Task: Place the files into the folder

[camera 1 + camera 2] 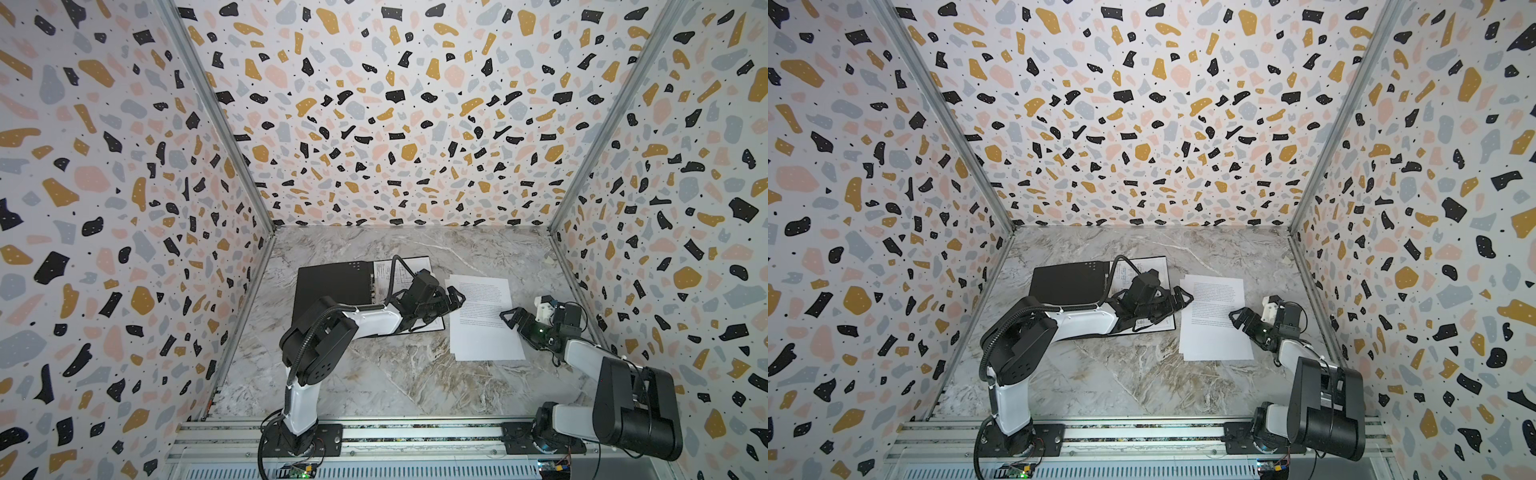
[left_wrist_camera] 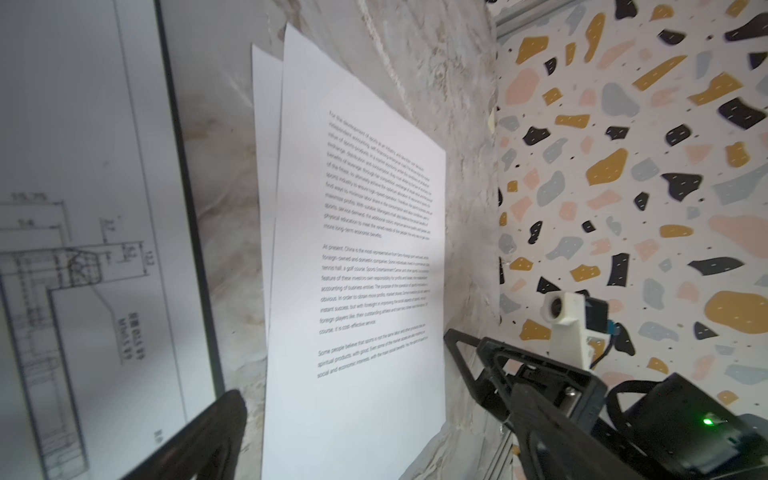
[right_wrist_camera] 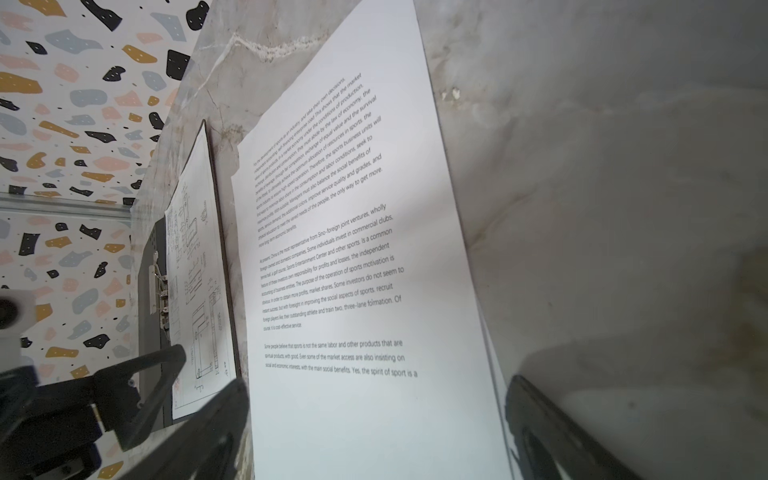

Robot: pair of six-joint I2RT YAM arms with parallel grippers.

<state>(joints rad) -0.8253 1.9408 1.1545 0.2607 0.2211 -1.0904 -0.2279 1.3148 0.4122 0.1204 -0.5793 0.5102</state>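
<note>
The folder [image 1: 332,286] lies open on the marble table, black inside up, in both top views [image 1: 1067,282]. A white file with a line diagram [image 1: 395,272] rests on its right half, also in the wrist views [image 2: 83,208] [image 3: 195,257]. The file with printed text [image 1: 482,328] [image 2: 361,291] [image 3: 353,249] lies on the table right of the folder; another white sheet's edge [image 2: 266,166] peeks from under it. My left gripper [image 1: 455,297] [image 2: 376,399] hangs open over the text file's left edge. My right gripper [image 1: 509,316] [image 3: 376,384] is open at its right edge.
Terrazzo-patterned walls [image 1: 124,249] close in the table on three sides. An aluminium rail [image 1: 415,432] carrying both arm bases runs along the front. The left arm's forearm [image 1: 374,320] lies over the folder's near part. A metal clip [image 3: 160,291] sits at the folder's spine.
</note>
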